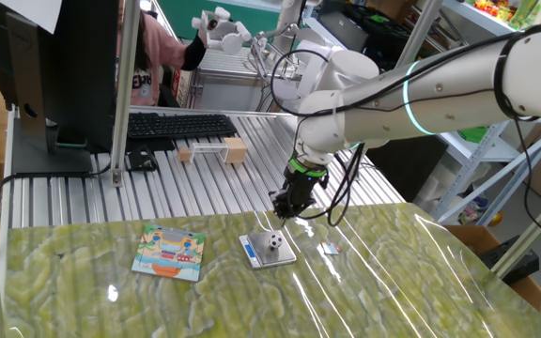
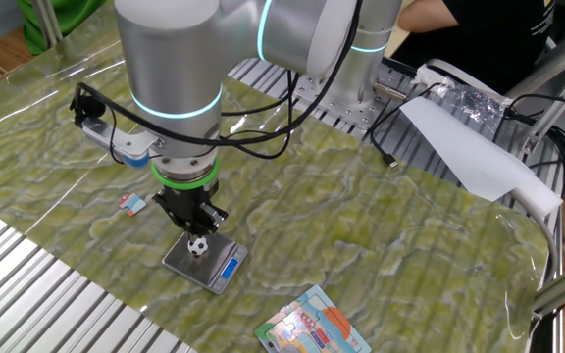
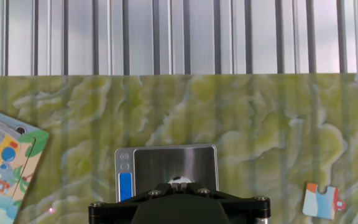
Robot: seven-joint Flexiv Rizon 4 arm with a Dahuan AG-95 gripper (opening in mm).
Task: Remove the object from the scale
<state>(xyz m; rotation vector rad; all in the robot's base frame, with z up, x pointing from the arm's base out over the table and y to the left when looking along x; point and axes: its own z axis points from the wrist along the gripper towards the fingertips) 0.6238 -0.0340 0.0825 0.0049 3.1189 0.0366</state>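
The object, a tiny white ball with black patches (image 1: 275,242), sits on the silver platform of the small scale (image 1: 263,255). In the other fixed view the ball (image 2: 197,246) is on the scale (image 2: 212,269), whose blue display faces the front. My gripper (image 1: 289,208) hangs just above the ball, slightly behind it, with its fingers close together and nothing held. It shows directly over the ball in the other fixed view (image 2: 197,226). In the hand view the ball (image 3: 179,181) peeks over the black gripper body, on the scale (image 3: 166,162).
A colourful illustrated card (image 1: 169,252) lies left of the scale; it also shows in the other fixed view (image 2: 312,328). A small white-blue scrap (image 1: 331,249) lies to the right. A keyboard (image 1: 172,126) and wooden blocks (image 1: 235,149) sit behind on the ribbed metal.
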